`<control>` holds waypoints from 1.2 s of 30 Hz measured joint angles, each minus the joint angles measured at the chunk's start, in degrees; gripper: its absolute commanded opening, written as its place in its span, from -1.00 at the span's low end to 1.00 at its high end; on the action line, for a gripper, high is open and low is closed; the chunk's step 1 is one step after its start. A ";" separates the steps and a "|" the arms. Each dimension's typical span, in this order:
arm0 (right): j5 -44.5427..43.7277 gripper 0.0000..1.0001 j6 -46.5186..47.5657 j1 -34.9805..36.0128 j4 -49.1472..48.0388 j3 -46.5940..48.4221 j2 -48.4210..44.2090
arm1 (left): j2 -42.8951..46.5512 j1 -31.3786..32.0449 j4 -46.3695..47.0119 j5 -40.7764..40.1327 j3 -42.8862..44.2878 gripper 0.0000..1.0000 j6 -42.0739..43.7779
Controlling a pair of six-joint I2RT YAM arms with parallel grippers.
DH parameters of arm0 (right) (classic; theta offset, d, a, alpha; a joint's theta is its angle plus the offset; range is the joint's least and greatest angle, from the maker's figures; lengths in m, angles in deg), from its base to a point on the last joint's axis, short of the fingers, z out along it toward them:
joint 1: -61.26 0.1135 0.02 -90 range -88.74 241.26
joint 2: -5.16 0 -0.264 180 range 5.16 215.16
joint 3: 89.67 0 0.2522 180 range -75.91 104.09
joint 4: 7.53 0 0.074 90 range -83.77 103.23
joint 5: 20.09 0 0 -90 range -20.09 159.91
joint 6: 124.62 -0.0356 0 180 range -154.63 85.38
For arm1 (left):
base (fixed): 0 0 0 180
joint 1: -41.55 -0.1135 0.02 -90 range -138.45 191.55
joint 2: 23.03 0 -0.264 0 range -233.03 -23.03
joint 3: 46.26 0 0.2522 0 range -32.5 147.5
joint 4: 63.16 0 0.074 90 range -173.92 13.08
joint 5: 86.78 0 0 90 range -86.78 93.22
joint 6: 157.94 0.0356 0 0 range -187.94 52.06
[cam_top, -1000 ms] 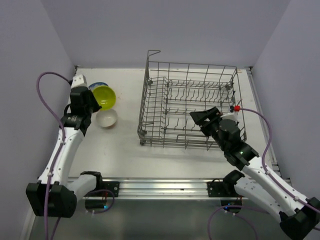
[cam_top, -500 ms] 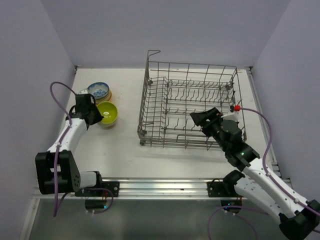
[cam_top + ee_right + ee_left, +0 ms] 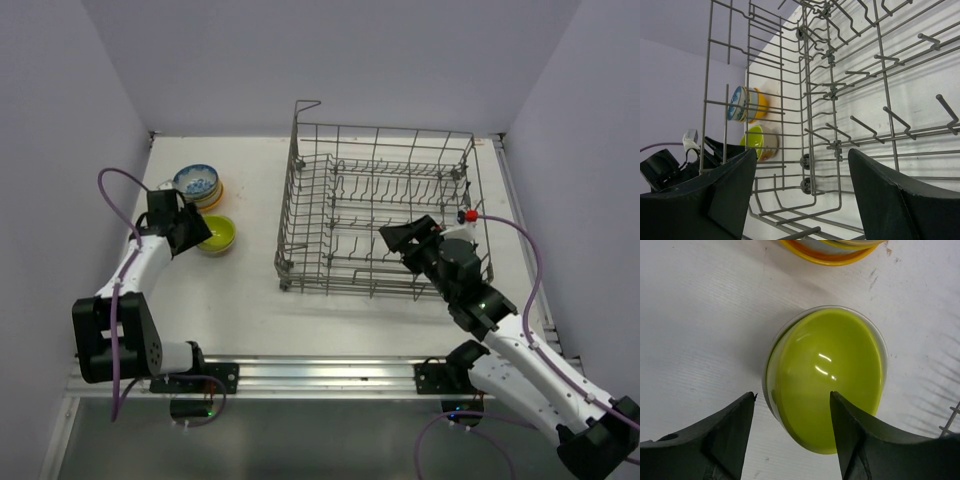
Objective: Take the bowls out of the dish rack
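Observation:
The lime-yellow bowl (image 3: 216, 233) (image 3: 827, 375) rests nested inside a white bowl (image 3: 883, 347) on the table, left of the dish rack (image 3: 288, 205). My left gripper (image 3: 198, 233) (image 3: 792, 395) is open just over the bowl's near rim, one finger on each side, gripping nothing. Behind it stands a stack of bowls (image 3: 198, 183) with a blue-patterned one on top and an orange-yellow one (image 3: 825, 251) below. No bowl shows in the grey wire rack (image 3: 807, 100). My right gripper (image 3: 402, 238) (image 3: 802, 152) hangs open over the rack's front right part, holding nothing.
The rack's upright tines and its raised wire loop (image 3: 306, 104) at the back left corner stand high. Side walls close in the table left and right. Through the rack wires the right wrist view shows both piles of bowls (image 3: 754, 140).
My left arm swung down from the back and set the lime-yellow bowl into the white bowl, then its jaws opened. The right arm has barely moved.

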 measured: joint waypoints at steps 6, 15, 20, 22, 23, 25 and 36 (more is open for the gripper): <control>0.20 0.56 0.00 -0.13 -0.13 -0.37 0.15 | 0.63 0.00 -0.13 -1.14 0.02 0.40 0.07; 1.16 0.56 0.09 -0.55 -0.92 -0.37 1.49 | 6.75 0.00 0.57 -2.99 0.00 -0.05 1.18; 1.27 0.56 -0.04 -0.57 -1.20 -0.55 1.49 | 6.38 0.00 1.03 -2.95 -0.02 -0.29 1.38; 1.27 0.56 -0.13 -0.63 -1.57 -0.72 1.49 | 5.46 0.00 1.01 -2.89 -0.04 -0.43 1.38; 1.27 0.56 -0.15 -0.66 -1.79 -0.87 1.46 | 5.03 0.00 1.01 -2.84 -0.07 -0.56 1.38; 1.25 0.56 -0.17 -0.72 -2.23 -1.20 1.40 | 4.55 0.00 0.96 -2.95 -0.13 -0.72 1.46; 1.25 0.56 -0.39 -0.85 -2.58 -3.41 1.01 | 3.26 0.09 0.90 -3.93 -0.17 -1.00 1.53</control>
